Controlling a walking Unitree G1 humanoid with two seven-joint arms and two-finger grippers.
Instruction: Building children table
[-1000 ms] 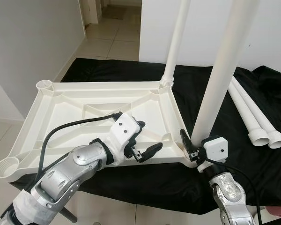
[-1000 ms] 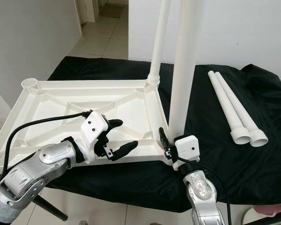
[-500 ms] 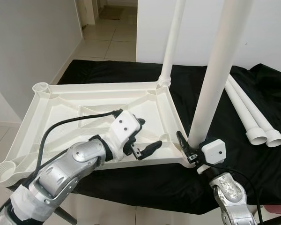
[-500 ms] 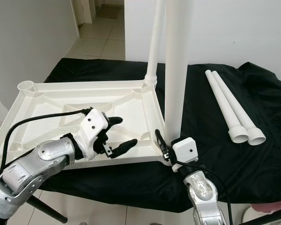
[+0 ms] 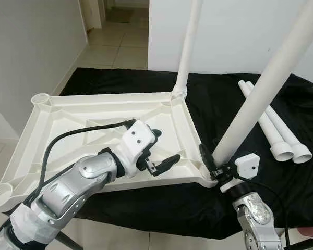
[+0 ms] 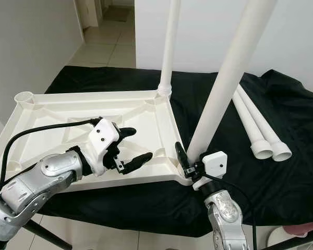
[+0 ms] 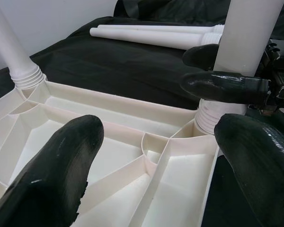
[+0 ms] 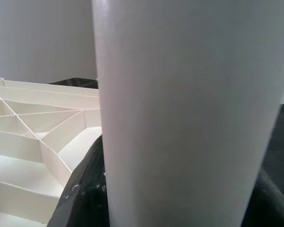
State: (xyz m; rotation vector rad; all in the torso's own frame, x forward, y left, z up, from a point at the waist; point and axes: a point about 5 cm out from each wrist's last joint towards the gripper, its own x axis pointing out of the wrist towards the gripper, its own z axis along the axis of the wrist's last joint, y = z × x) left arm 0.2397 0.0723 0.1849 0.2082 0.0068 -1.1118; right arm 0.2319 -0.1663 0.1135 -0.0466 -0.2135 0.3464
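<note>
Tabletop (image 5: 94,112) — white moulded plastic, lying underside up on the black-draped counter (image 5: 219,104), its ribbing and corner sockets facing upward.

Fitted leg (image 5: 188,47) — standing upright in the far right corner socket.

Leg in hand (image 5: 261,99) — its foot is sitting at the near right corner socket, and its shaft is leaning away to the robot's right rather than standing plumb.

Right pincer (image 5: 213,165) — closed around the base of the leaning leg, just above the socket; the right wrist view is showing the white tube pressed between the two black fingers.

Left pincer (image 5: 159,153) — fingers spread wide, holding nothing, hovering over the near edge of the tabletop close to that same corner.

Spare legs (image 5: 281,140) — two, lying side by side on the cloth to the right, well apart from the tabletop.

Step judged in hand — seating the second leg. To do it well, the leg probably needs bringing upright before pressing down, so the ridged end enters squarely; the left pincer could be steadying the tabletop rim against lifting.
</note>
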